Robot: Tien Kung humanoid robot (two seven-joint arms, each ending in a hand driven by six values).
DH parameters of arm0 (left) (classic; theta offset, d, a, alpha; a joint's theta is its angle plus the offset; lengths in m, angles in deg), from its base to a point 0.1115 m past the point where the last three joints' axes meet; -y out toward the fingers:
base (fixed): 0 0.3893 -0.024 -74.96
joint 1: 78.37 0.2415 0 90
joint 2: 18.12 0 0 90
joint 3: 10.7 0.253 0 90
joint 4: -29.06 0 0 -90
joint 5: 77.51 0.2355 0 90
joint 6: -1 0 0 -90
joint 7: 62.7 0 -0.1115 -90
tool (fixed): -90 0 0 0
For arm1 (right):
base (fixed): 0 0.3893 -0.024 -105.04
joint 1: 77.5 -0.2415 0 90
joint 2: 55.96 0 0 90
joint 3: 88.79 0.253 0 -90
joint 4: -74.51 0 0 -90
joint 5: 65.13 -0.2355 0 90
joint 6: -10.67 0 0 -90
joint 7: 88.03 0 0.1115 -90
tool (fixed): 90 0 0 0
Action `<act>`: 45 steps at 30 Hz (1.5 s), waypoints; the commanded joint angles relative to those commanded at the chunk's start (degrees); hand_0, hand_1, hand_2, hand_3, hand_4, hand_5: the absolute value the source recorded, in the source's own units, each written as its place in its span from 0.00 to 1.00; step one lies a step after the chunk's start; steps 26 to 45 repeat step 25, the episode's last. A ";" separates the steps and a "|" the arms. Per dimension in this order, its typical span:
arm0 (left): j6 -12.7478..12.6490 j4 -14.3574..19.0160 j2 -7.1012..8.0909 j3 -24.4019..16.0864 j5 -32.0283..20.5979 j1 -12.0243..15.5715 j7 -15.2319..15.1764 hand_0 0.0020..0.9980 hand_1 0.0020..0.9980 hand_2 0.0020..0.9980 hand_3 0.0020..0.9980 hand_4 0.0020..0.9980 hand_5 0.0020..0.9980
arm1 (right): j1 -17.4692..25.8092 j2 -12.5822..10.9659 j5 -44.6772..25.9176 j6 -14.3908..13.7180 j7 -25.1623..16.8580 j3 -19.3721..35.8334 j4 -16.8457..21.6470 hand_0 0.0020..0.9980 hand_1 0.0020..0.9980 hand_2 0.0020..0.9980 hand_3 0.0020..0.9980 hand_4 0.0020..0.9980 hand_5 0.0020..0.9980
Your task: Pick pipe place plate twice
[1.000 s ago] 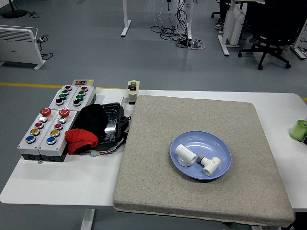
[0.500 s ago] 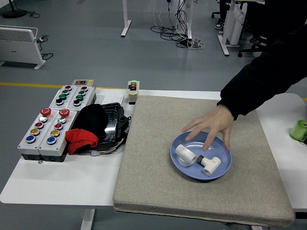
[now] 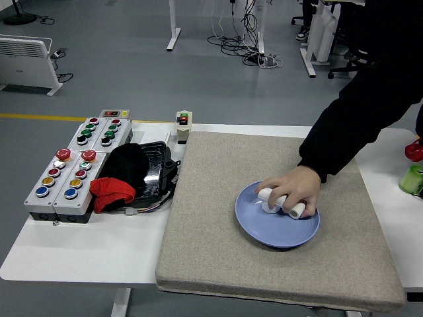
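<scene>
head view: a person's hand (image 3: 294, 191) grips two white plastic pipe fittings (image 3: 281, 203) over the round blue plate (image 3: 264, 228). neither robot hand is visible, so their state cannot be told. the fittings look light, rigid and smooth; gripping across a straight barrel seems best.

White table (image 3: 86, 254) carries all. Grey mat (image 3: 218, 244) covers middle and right part, front edge overhanging table's near edge. Blue plate (image 3: 264, 228) sits on mat, right of centre. Left of mat: button boxes (image 3: 73, 168), black tray (image 3: 149, 173) just beside mat edge. Small switch box (image 3: 183, 126) at far edge, touching mat corner. Green object (image 3: 412, 178) at right edge.
</scene>
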 joint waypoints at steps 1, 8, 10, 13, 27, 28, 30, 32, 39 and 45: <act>-0.02 0.00 0.03 -0.14 0.29 -0.02 0.08 0.69 0.67 0.69 0.62 0.25 1.00 | 0.06 0.00 -0.03 -0.01 -0.01 0.04 0.00 0.82 0.77 0.89 0.84 0.62 0.52; -0.16 0.00 0.29 -1.25 2.34 -0.25 0.58 0.69 0.67 0.69 0.62 0.25 1.00 | 0.65 0.06 -0.23 -0.18 0.04 0.56 0.06 0.82 0.77 0.89 0.84 0.62 0.54; -0.18 0.02 0.36 -1.51 2.91 -0.30 0.74 0.69 0.67 0.69 0.62 0.25 1.00 | 0.86 0.10 -0.39 -0.18 0.03 0.63 0.08 0.82 0.77 0.89 0.84 0.62 0.54; -0.20 0.02 0.42 -1.81 3.50 -0.36 0.93 0.69 0.67 0.69 0.62 0.25 1.00 | 0.97 0.13 -0.26 -0.17 0.11 0.84 0.12 0.82 0.77 0.89 0.84 0.62 0.55; -0.08 -0.02 0.35 -1.35 2.92 -0.64 0.60 0.69 0.67 0.69 0.62 0.25 1.00 | 0.98 -0.01 0.40 -0.47 -0.11 1.90 -0.01 0.82 0.77 0.89 0.84 0.62 0.57; -0.08 -0.02 0.35 -1.35 2.92 -0.64 0.60 0.69 0.67 0.69 0.62 0.25 1.00 | 0.98 -0.01 0.40 -0.47 -0.11 1.90 -0.01 0.82 0.77 0.89 0.84 0.62 0.57; -0.08 -0.02 0.35 -1.35 2.92 -0.64 0.60 0.69 0.67 0.69 0.62 0.25 1.00 | 0.98 -0.01 0.40 -0.47 -0.11 1.90 -0.01 0.82 0.77 0.89 0.84 0.62 0.57; -0.08 -0.02 0.35 -1.35 2.92 -0.64 0.60 0.69 0.67 0.69 0.62 0.25 1.00 | 0.98 -0.01 0.40 -0.47 -0.11 1.90 -0.01 0.82 0.77 0.89 0.84 0.62 0.57; -0.08 -0.02 0.35 -1.35 2.92 -0.64 0.60 0.69 0.67 0.69 0.62 0.25 1.00 | 0.98 -0.01 0.40 -0.47 -0.11 1.90 -0.01 0.82 0.77 0.89 0.84 0.62 0.57; -0.08 -0.02 0.35 -1.35 2.92 -0.64 0.60 0.69 0.67 0.69 0.62 0.25 1.00 | 0.98 -0.01 0.40 -0.47 -0.11 1.90 -0.01 0.82 0.77 0.89 0.84 0.62 0.57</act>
